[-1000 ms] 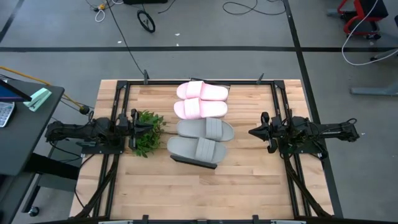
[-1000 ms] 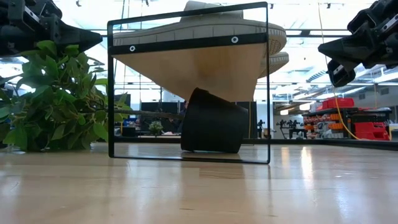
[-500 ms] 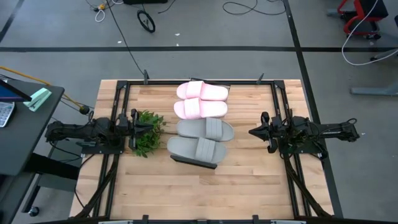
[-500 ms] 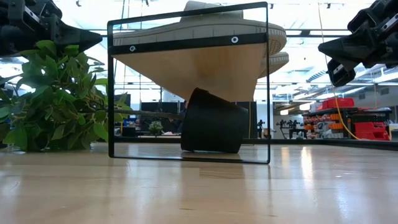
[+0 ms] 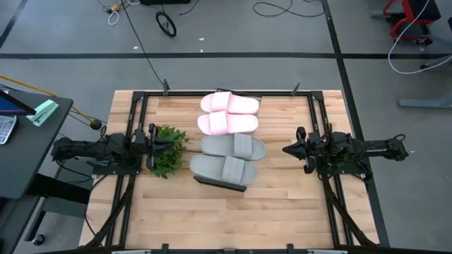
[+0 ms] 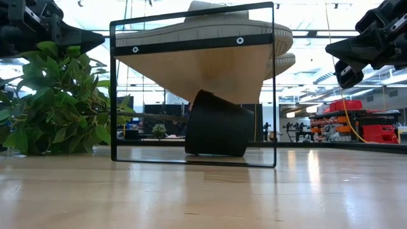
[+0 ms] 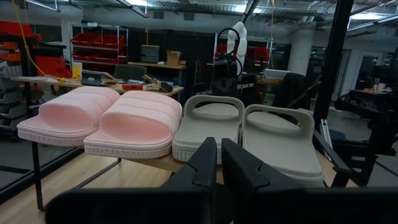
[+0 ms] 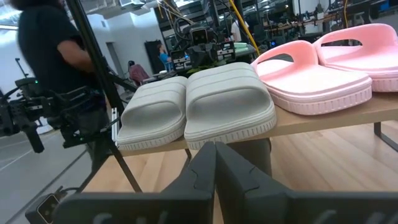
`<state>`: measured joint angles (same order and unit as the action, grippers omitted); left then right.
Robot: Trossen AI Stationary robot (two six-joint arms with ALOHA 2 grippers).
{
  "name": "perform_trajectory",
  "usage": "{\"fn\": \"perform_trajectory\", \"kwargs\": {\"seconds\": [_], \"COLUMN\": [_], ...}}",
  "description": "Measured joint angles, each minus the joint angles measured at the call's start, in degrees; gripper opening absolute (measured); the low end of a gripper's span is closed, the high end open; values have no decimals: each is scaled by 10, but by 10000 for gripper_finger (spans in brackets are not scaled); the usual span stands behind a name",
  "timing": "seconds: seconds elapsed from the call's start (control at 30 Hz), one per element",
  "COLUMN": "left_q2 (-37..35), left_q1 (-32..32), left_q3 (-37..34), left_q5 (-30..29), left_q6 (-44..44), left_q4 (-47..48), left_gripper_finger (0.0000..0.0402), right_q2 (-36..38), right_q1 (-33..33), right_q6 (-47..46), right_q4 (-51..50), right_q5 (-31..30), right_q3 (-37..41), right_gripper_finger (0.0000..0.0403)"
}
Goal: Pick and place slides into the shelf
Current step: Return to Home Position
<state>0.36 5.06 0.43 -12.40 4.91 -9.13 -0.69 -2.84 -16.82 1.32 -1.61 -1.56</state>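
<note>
Four slides stand side by side on the light-wood shelf (image 5: 221, 185) at the table's middle: two pale pink ones (image 5: 229, 104) (image 5: 227, 123) toward the far edge, two grey ones (image 5: 233, 147) (image 5: 222, 168) toward the near edge. Each rests on its sole on the shelf's top plank (image 7: 155, 163). My left gripper (image 5: 175, 143) hovers shut above the plant, left of the shelf. My right gripper (image 5: 286, 149) hovers shut to the shelf's right. Both point level at the slides, well apart from them. The wrist views show each pair of fingers closed together (image 7: 219, 163) (image 8: 215, 163).
A leafy green plant (image 5: 167, 149) lies on its side, its leaves below the left gripper and its stem reaching under the shelf. A dark rounded object (image 6: 219, 124) sits under the shelf inside its thin dark frame (image 6: 275, 83). Bare wood lies toward the near edge (image 5: 233, 219). A person (image 8: 50, 43) stands beyond the table.
</note>
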Motion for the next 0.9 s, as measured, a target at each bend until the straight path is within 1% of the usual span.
{"fn": "perform_trajectory", "kwargs": {"seconds": [0.3, 0.7, 0.9], "left_q2": [0, 0, 0], "left_q1": [0, 0, 0], "left_q3": [0, 0, 0], "left_q5": [0, 0, 0], "left_q6": [0, 0, 0], "left_q4": [0, 0, 0], "left_gripper_finger": [18, 36, 29], "right_q2": [0, 0, 0], "right_q1": [0, 0, 0], "right_q6": [0, 0, 0], "right_q4": [0, 0, 0], "right_q5": [0, 0, 0], "right_q3": [0, 0, 0], "right_gripper_finger": [14, 14, 14]}}
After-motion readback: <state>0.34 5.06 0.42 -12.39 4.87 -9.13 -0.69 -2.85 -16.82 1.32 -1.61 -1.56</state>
